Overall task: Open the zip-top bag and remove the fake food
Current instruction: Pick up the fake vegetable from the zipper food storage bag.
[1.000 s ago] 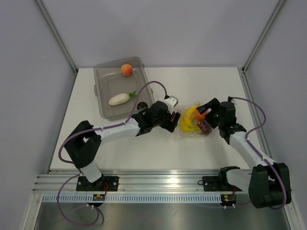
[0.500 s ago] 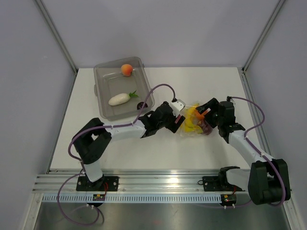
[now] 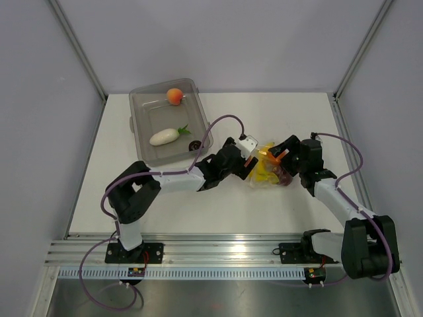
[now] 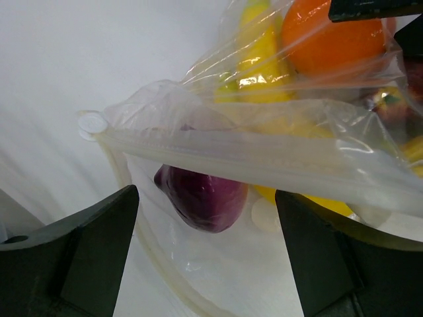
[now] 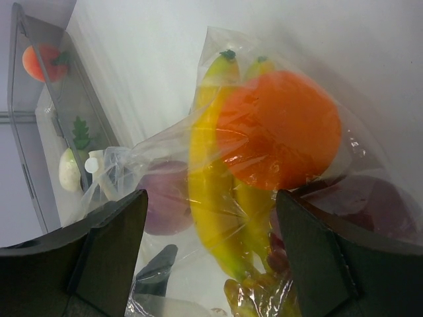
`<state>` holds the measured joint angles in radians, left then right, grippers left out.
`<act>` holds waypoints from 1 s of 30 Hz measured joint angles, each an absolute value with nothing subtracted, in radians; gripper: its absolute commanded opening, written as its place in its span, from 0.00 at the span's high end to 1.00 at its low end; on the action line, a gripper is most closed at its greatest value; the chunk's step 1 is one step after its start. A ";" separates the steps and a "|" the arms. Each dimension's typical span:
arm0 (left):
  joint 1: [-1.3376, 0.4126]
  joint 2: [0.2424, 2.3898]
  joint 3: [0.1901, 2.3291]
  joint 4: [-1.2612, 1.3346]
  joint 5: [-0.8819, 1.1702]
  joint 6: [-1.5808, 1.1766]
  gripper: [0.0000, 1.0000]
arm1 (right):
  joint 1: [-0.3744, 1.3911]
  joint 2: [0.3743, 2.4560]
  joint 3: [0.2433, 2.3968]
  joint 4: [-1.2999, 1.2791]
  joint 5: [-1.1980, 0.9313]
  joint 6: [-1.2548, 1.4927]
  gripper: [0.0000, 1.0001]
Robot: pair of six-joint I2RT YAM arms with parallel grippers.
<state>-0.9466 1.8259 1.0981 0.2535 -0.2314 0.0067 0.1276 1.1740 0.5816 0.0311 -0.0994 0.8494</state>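
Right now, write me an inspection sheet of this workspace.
Surface: white table, flat.
Job's things: zip-top bag between the grippers, holding banana bunch, orange and dark red piece; peach and white radish lie in the tub.
Clutter: the clear-grey tub, far left.
Grippers: left gripper and right gripper both open, at the bag.
Cables: purple cables loop off both arms.
Surroundings: grey walls; metal rail at the near edge.
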 measured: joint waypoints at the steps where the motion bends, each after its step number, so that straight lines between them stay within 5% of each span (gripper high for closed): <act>1: -0.949 1.831 1.098 0.261 -0.237 0.007 0.12 | 0.128 1.175 0.582 0.031 -0.099 0.849 0.15; 13: -0.951 1.941 1.163 0.253 -0.248 -0.012 0.16 | 0.128 1.200 0.582 0.049 -0.106 0.849 0.16; 30: -0.951 1.961 1.205 0.191 -0.305 -0.062 0.49 | 0.128 1.201 0.582 0.056 -0.122 0.849 0.16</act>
<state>-0.9512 1.9614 1.2053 0.1909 -0.3046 -0.0616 0.1276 1.2011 0.5816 0.0563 -0.1223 0.8494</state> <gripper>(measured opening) 0.587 0.844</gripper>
